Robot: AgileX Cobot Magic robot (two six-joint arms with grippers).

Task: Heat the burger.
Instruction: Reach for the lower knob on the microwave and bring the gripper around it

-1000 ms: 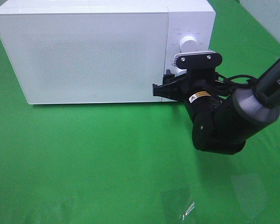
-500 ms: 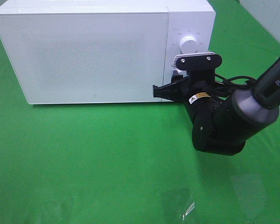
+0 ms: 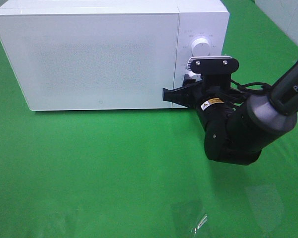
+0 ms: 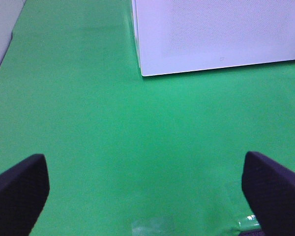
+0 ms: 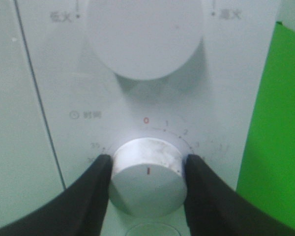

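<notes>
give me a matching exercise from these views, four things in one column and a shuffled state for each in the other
Things
1. microwave door
2. timer knob
3. upper knob
4. left gripper

States
A. open above the green cloth
B. flat and closed
C. clamped by the right gripper
D. round and untouched

Pairs: 1-B, 2-C, 3-D, 4-A

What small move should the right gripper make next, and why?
Probably twist the timer knob clockwise: the right gripper clamps it, its mark points at 0, and the microwave door is shut.
</notes>
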